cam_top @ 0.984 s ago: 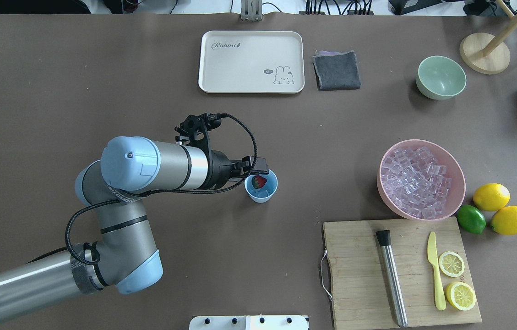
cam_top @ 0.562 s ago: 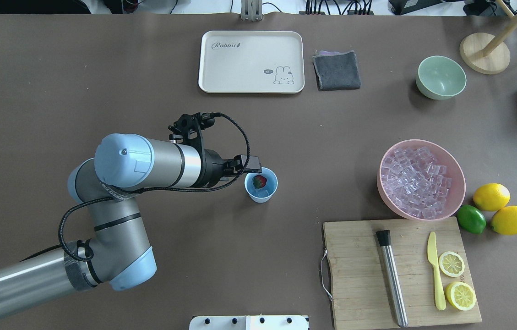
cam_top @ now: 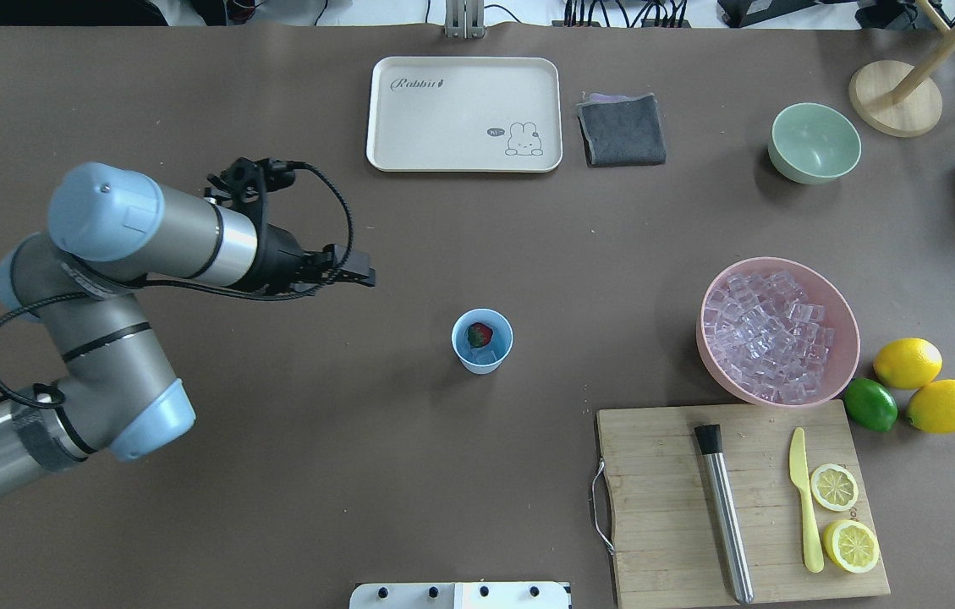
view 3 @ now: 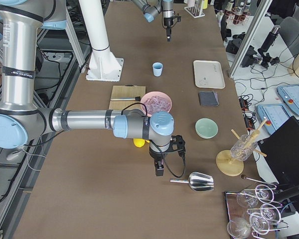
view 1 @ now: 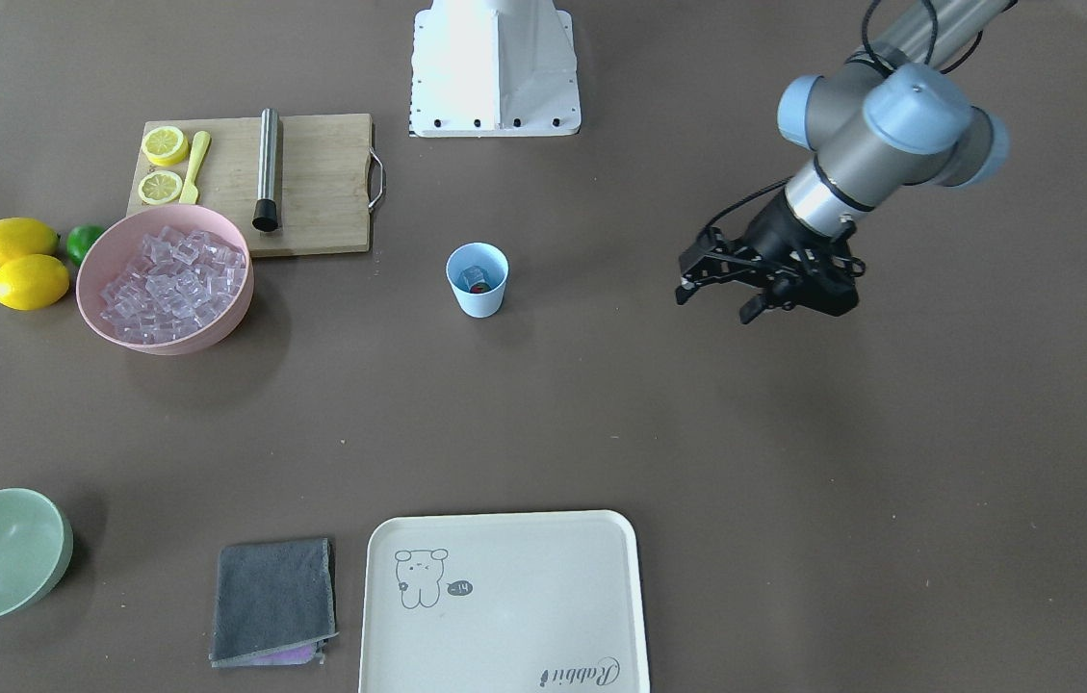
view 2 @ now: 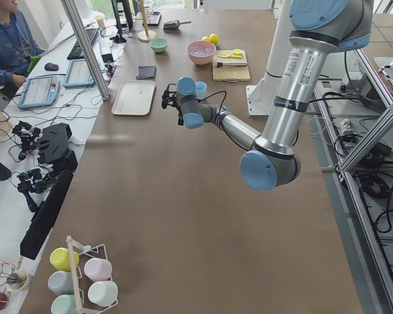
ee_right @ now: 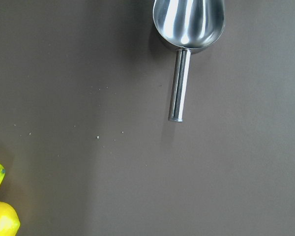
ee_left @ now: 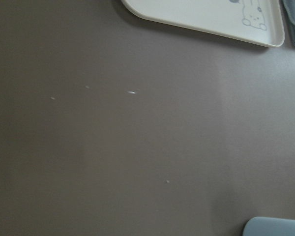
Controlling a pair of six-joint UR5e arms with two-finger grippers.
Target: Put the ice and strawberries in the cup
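Left fingers (cam_top: 354,275) spread, empty, the small light-blue plastic cup (cam_top: 507,342) at their 4 o'clock on the worktop (cam_top: 274,474); right fingers (view 3: 159,170): can't tell open or closed. One tiny red strawberry (cam_top: 479,335) lies in the one cup, plus at least one clear glassy ice cube (cam_top: 485,356). More such cubes, too many to count, in the one pink bowl (cam_top: 853,334) at cup's 3 o'clock: probably hard, light, slick, so pinch flat opposite faces.
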